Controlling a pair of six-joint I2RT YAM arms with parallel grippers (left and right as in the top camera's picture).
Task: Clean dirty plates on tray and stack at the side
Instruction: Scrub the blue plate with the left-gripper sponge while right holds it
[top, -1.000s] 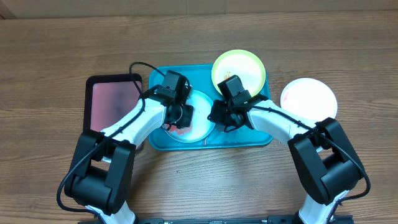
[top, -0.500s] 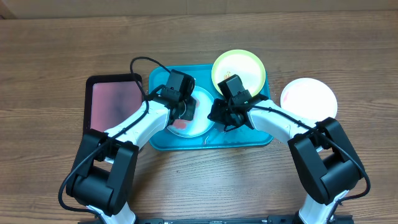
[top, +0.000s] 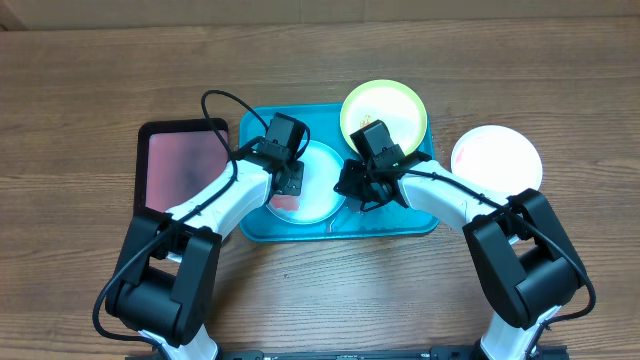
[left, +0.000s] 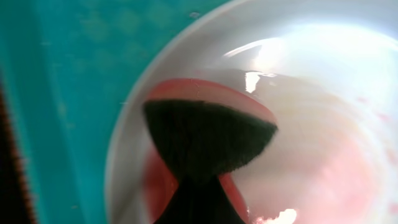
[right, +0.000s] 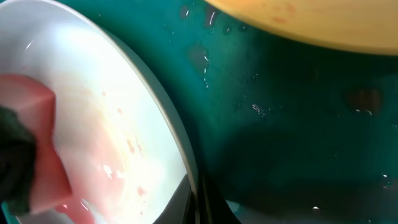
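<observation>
One plate (top: 325, 192) is being scrubbed: left gripper (top: 290, 182) clamping a sponge (left: 208, 134) at 8 o'clock, right gripper (top: 352, 186) pinching its 3 o'clock rim; next, wiping the pink smears (right: 134, 146).

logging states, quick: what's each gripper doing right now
left gripper: shut on the sponge, pressed onto the pale plate.
right gripper: looks shut on that plate's rim.

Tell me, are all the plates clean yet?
Not yet. The white plate sits beside the tray and looks clean. The left end effector presses a sponge on the mint plate, pink smears showing; the right end effector grips its rim. The yellow plate, red-specked, waits. Then stacking.
</observation>
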